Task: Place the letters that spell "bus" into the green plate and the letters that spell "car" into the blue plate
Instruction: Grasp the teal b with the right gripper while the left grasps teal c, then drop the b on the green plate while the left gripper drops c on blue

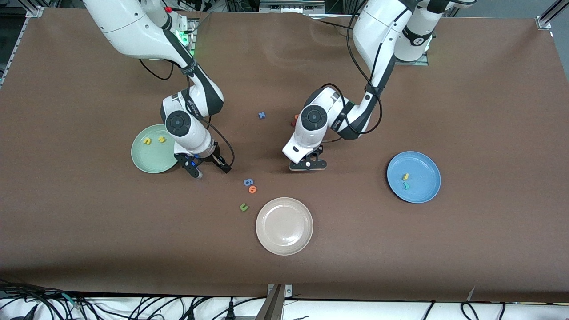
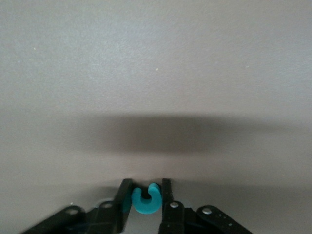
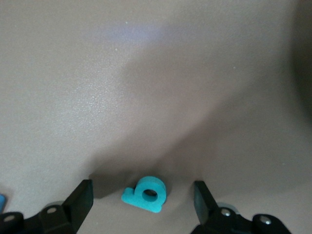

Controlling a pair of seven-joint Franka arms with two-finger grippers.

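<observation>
Closing around a tiny teal foam letter "c" (image 2: 146, 200), the left gripper (image 1: 307, 165) is low over the brown surface (image 1: 466, 111), near the middle. The left gripper's jaws are pressing in on the letter from both sides, and the open mouth of the "c" is pointing out away from the wrist. The round bright blue plastic plate (image 1: 414, 177) is lying toward the left arm's end of the surface, so this arm is the nearer one for that trip, I think.

The right gripper (image 1: 207, 166) is hanging just beside the round pale mint-green plastic plate (image 1: 154, 149). Its jaws are standing wide apart, with a tiny teal foam letter "b" (image 3: 146, 194) lying flat between them, not touched yet.
</observation>
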